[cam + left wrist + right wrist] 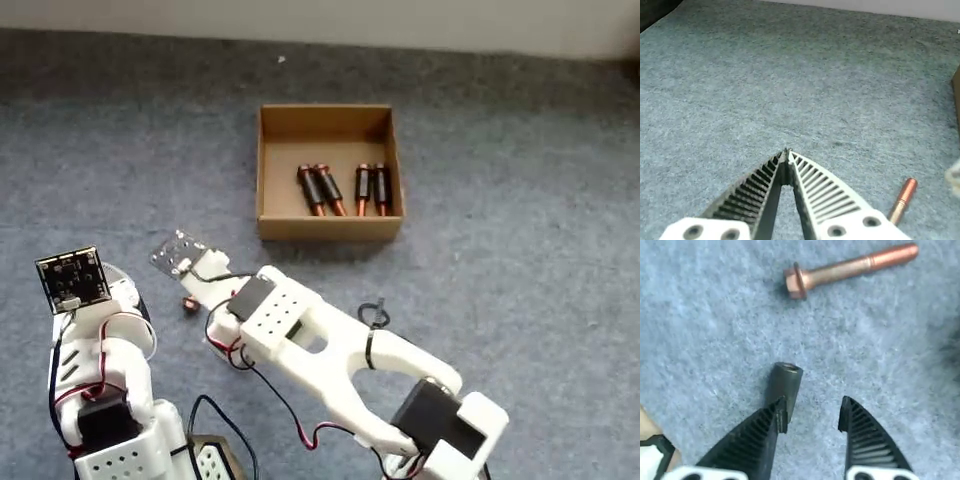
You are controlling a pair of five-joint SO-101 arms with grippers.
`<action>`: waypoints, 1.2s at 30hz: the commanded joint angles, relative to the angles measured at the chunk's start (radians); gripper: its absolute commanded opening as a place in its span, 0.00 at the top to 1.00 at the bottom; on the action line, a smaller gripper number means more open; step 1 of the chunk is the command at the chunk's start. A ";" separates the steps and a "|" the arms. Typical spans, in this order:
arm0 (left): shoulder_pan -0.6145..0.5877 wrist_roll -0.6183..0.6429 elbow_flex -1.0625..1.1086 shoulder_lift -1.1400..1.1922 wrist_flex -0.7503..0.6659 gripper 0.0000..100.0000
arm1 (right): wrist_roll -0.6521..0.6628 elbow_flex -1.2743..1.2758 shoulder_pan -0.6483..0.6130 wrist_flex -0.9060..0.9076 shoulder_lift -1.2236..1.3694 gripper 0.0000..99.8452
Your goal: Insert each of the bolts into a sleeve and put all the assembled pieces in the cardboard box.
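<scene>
Four black-sleeved copper bolts [340,190] lie in the brown cardboard box [262,170] — one bare copper hex-head bolt [850,269] and one dark tubular sleeve [785,385] left unassembled. Right gripper [812,415] spread at sleeve; left gripper [786,155] closed, empty.

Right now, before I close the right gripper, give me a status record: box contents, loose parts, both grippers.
cardboard box: four assembled pieces inside, in two pairs
loose bolt: flat on the carpet, bare
loose sleeve: on the carpet against one finger of the right gripper, apart from the bolt
right gripper: open, sleeve not clamped
left gripper: shut, empty, over bare carpet
</scene>
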 commanded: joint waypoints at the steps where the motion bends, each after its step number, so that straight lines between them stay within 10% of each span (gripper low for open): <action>1: -0.010 0.009 -0.045 -0.005 -0.005 0.99 | -0.043 -0.050 -0.015 0.002 -0.015 0.84; 36: -0.010 0.009 -0.038 -0.005 -0.020 0.99 | -0.120 -0.039 0.041 -0.015 0.157 0.99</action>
